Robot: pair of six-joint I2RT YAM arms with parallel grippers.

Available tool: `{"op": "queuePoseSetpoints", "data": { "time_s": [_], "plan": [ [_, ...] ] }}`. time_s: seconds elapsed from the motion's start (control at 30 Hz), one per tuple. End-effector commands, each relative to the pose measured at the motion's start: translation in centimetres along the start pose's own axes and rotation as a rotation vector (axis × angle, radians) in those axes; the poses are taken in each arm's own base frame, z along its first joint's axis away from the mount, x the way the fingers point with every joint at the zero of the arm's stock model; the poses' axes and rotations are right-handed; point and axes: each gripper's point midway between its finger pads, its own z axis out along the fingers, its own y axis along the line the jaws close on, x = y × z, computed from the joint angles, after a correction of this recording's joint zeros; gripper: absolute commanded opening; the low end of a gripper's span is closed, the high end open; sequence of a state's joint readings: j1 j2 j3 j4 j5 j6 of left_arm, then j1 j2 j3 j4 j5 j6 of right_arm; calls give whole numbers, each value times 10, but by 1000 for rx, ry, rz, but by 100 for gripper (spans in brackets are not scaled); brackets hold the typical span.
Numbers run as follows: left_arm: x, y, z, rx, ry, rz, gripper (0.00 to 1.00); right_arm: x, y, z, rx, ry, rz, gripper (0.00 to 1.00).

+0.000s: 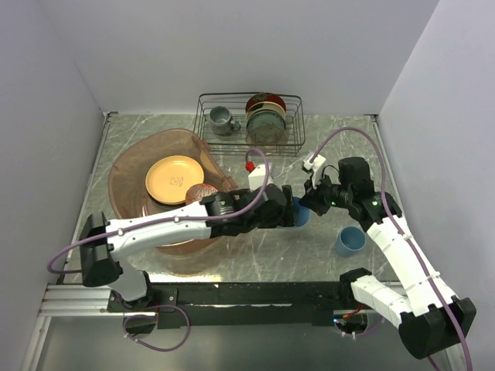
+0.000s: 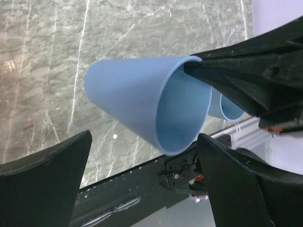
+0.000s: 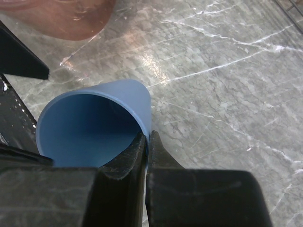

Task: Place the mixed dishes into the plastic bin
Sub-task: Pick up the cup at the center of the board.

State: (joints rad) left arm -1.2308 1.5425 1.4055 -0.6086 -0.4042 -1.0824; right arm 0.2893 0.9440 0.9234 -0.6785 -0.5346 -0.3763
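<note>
1. Left of the top view: the plastic bin [image 1: 128, 174] holds a yellow-orange plate [image 1: 175, 180] and a red-patterned bowl [image 1: 201, 192].
2. Centre: the left gripper [image 2: 144, 136] is spread wide around a light-blue cup [image 2: 137, 104], with gaps on both sides.
3. The right gripper [image 3: 147, 142] pinches that cup's rim. This looks like a handover, so the left should close before the right releases.
4. Lower right: the second cup [image 1: 349, 241] waits on the table [image 1: 255, 255].

White-shelled arms [image 1: 155, 228] with black joints [image 1: 100, 263] trail looping purple cables [image 1: 349, 131].

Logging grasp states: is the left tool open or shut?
Open. The left tool has its fingers wide apart on either side of the light-blue cup, whose rim the right tool pinches.
</note>
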Motion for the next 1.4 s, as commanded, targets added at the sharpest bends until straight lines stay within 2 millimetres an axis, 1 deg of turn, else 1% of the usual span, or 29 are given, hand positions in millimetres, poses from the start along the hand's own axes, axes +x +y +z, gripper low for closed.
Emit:
{"op": "queuePoseSetpoints", "data": {
  "time_s": [0.0,0.03,0.07,0.13,0.2,0.23,0.27,0.33,0.37,0.43,0.47,0.53,0.6,0.63,0.7,0.73,0.77,0.8,0.83,0.87,0.93,0.97,1.03,1.07,1.1,1.17,1.2,1.23,1.37],
  "plan": [
    [-5,-2,2,-89,-39,16,99,-15,-1,-5,7,-75,-14,0],
    [-4,-1,4,-109,-37,19,99,-15,0,-5,5,-75,-14,0],
    [-3,-4,10,-128,-35,28,93,-15,-1,-6,8,-78,-13,0],
    [0,8,12,-209,-22,64,90,-14,0,-6,7,-79,-13,0],
    [1,10,19,-267,-26,97,77,-14,0,-6,7,-85,-12,0],
    [5,20,18,-320,-8,127,69,-14,0,-6,6,-84,-12,0],
    [7,17,22,-338,-5,140,51,-14,1,-6,6,-87,-14,0],
    [10,25,25,-388,5,170,36,-14,1,-6,2,-89,-14,0],
    [10,23,24,-386,2,175,19,-14,1,-6,-1,-88,-14,0],
    [10,22,24,-380,-3,177,5,-14,3,-6,-9,-93,-16,0],
    [8,21,22,-364,-12,171,1,-15,4,-6,-12,-97,-19,0],
    [1,17,12,-324,-29,164,1,-14,5,-7,-20,-100,-21,0],
    [-1,17,11,-288,-46,156,1,-15,5,-8,-21,-109,-25,0],
    [-9,12,0,-248,-64,145,1,-15,6,-9,-21,-113,-29,0],
    [-11,12,-3,-202,-83,135,1,-16,8,-10,-32,-123,-33,24],
    [-20,9,-15,-165,-104,123,1,-16,6,-12,-26,-128,-34,34],
    [-18,19,-14,-170,-103,128,1,-18,6,-14,-33,-135,-32,54],
    [-23,18,-17,-154,-121,111,1,-19,4,-15,-30,-143,-28,62],
    [-30,20,-28,-136,-137,89,1,-20,2,-18,-25,-153,-20,68],
    [-32,29,-29,-151,-142,84,1,-22,-4,-22,-9,-169,-8,77],
    [-41,38,-40,-150,-161,63,1,-27,-4,-28,-19,-202,0,84],
    [-43,46,-42,-164,-164,59,1,-27,-11,-32,2,-215,14,88],
    [-52,56,-54,-169,-184,45,1,-28,-9,-35,-14,-240,16,91],
    [-55,63,-56,-181,-192,39,1,-25,-11,-35,-12,-249,20,100],
    [-58,68,-60,-189,-199,35,1,-23,-15,-36,1,-258,30,100],
    [-67,81,-72,-201,-230,14,1,-19,-11,-34,-18,-274,25,100],
    [-71,84,-75,-199,-241,4,1,-16,-18,-37,6,-280,40,100],
    [-76,86,-84,-182,-254,-4,1,-16,-13,-37,-16,-292,28,100],
    [-87,100,-92,-160,-275,-30,1,-14,-4,-38,-63,-315,13,100]
  ]
}}
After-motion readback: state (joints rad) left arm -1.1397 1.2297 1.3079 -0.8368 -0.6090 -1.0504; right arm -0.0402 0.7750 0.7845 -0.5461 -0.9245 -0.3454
